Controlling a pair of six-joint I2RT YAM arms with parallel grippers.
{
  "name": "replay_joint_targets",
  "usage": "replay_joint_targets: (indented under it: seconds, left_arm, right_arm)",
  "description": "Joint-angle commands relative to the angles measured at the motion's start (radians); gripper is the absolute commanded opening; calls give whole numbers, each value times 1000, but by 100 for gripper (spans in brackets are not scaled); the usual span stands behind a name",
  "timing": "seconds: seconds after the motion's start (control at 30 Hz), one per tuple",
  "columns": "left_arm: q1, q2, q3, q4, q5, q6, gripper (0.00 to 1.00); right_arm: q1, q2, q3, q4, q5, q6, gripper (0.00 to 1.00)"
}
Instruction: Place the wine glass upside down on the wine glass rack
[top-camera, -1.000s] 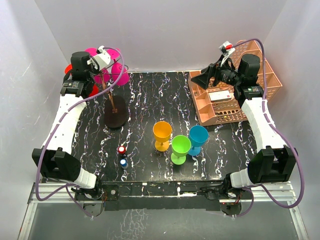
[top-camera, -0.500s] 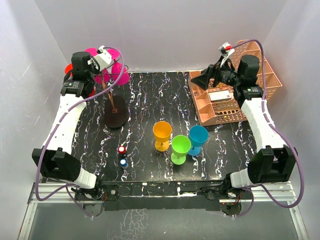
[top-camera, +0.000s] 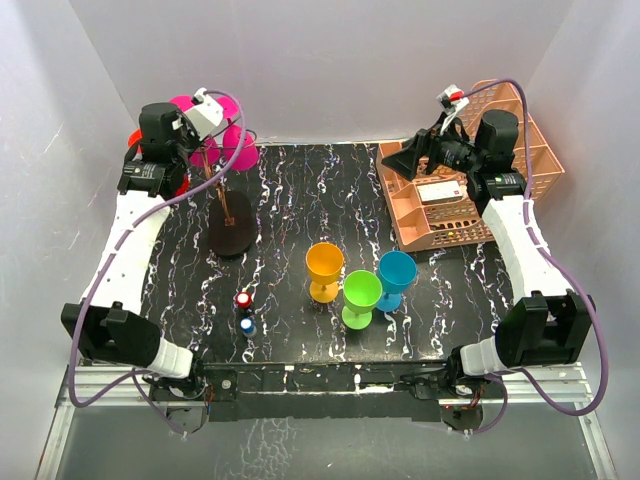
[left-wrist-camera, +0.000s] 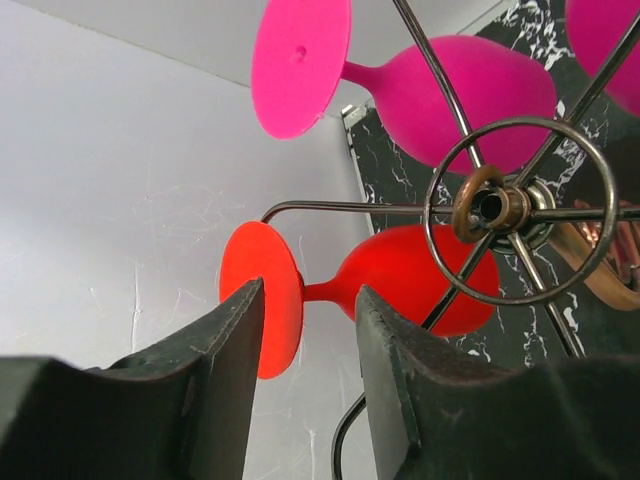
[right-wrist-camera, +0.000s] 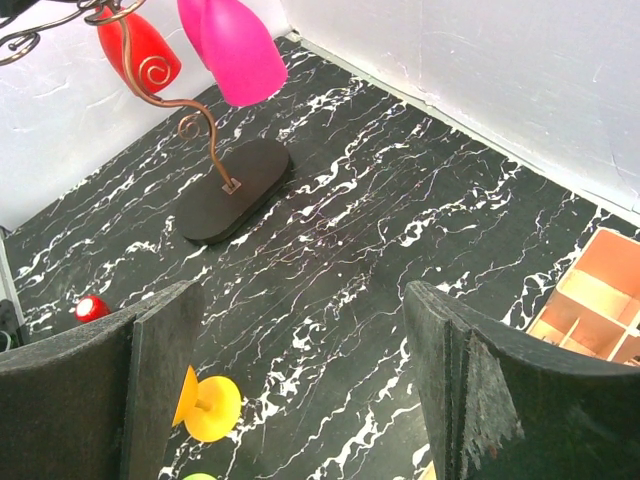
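A: Where's the red wine glass (left-wrist-camera: 420, 280) rn?

B: Upper left of the overhead view, on the wine glass rack (left-wrist-camera: 505, 208). It hangs bowl-down, foot up, from a wire arm, beside the pink glasses (left-wrist-camera: 470, 85).

A: Left gripper (left-wrist-camera: 310, 292)?

B: Right at the foot. Jaws parted, narrow-ish gap. The stem and part of the foot disc show in that gap, and nothing looks pinched. The left finger overlaps the disc in the wrist cam. Touching or not, can't tell.

A: Which step, then?

B: Looks like the let-go. The rack seems to carry the glass, so placement is prob done.

A: Right gripper (right-wrist-camera: 300, 295)?

B: Upper right, over the peach basket (top-camera: 520, 120). Jaws wide, nothing in them.

A: Next?

B: My guess: widen a touch, then back straight off w/o nudging the disc. The rack is thin wire, so a bump could swing the glasses. The orange glass (top-camera: 324, 262), green glass (top-camera: 361, 292) and blue glass (top-camera: 396, 270) stand mid-frame.
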Motion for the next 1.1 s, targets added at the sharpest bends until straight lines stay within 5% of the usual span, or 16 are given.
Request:
replay_joint_targets:
  seconds: [0.0,0.2,0.37,0.63,1.07]
  left_arm:
    - [-4,-89,49,16,52,-82,42]
    - [-4,-157,50,8,192,-287,55]
    - [-4,-164,93,-39,317,-477,75]
    - [23,-187,115,-92,465,-590,93]
    - [59,-212,51,-81,534,-635,96]
  right_arm:
    - [-5,12,67,-35,33,-77,88]
    - [-5,2,166,-258,175,-278,88]
    - [-3,-23,214,-560,193,-478,87]
    - [81,-106,176,-937,237,-696,84]
    - [260,-182,-19,-979,503,-693,72]
